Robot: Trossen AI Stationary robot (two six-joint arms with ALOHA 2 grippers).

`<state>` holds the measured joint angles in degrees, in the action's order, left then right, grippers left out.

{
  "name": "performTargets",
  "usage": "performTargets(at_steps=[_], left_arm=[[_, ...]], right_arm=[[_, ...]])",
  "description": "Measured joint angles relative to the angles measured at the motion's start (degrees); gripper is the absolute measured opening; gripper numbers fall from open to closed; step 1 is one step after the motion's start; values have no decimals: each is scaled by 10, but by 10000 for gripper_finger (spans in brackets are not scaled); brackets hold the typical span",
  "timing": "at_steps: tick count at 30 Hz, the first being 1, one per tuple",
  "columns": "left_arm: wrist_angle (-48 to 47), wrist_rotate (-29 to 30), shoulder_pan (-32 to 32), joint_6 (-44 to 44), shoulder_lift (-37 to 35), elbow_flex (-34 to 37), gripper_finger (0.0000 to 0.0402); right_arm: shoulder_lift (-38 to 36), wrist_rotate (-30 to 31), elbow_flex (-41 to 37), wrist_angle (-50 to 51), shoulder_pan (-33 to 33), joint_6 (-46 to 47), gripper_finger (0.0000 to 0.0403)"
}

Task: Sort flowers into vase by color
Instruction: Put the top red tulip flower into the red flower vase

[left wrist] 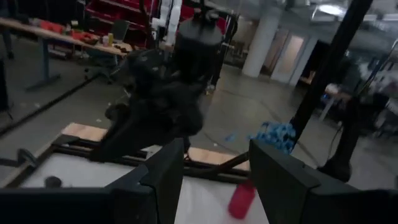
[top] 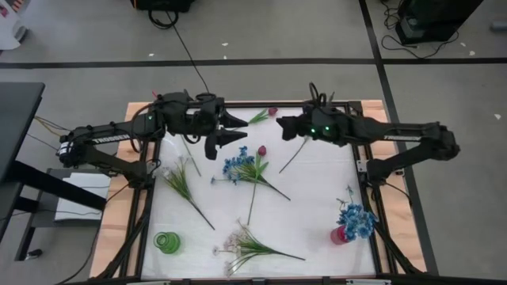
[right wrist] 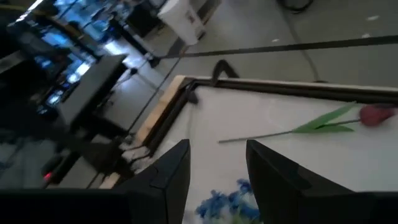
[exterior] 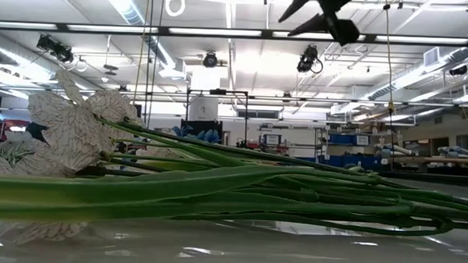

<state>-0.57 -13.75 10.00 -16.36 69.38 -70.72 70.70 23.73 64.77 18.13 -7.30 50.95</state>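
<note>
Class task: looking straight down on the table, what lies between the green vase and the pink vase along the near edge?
In the high view, a white small-blossom spray on green stems lies between the green vase and the pink vase holding blue flowers.

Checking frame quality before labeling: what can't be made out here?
- Low view: the vases are hidden behind green stems against the lens.
- High view: the stem under the right gripper is partly covered by that arm.
- Left wrist view: the pink vase is blurred.
</note>
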Motion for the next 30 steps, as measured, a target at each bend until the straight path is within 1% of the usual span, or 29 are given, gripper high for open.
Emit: performTargets(at_steps=[4, 6, 8, 9, 10, 13, 16, 23, 27, 30], left_arm=[[-19, 20, 2, -6, 0, 0, 188], [-53, 59, 11, 15, 2, 0, 188], [-102, 114, 30, 19, 7, 0, 188], [-120, 133, 44, 16, 14, 0, 188], [-134, 139, 62, 9, 23, 0, 188], [-177, 130, 117, -14, 66, 0, 188], [-189, 121, 155, -12, 131, 0, 188], [-191, 107, 210, -8, 274, 0, 188], [-200, 62, 236, -8, 329, 0, 188], [-218, 56, 248, 3, 356, 0, 188]], right_arm=[[7, 14, 0, 22, -13, 12, 164], [6, 13, 0, 50, -16, 32, 164], [6, 7, 0, 80, -18, 52, 164], [6, 6, 0, 91, -18, 62, 164], [5, 7, 0, 103, -18, 72, 164], [8, 5, 0, 115, -24, 78, 164], [12, -5, 0, 110, -37, 61, 164], [13, -23, 0, 106, -74, 30, 164], [13, -24, 0, 107, -86, 18, 164], [14, -27, 0, 107, -92, 11, 164]])
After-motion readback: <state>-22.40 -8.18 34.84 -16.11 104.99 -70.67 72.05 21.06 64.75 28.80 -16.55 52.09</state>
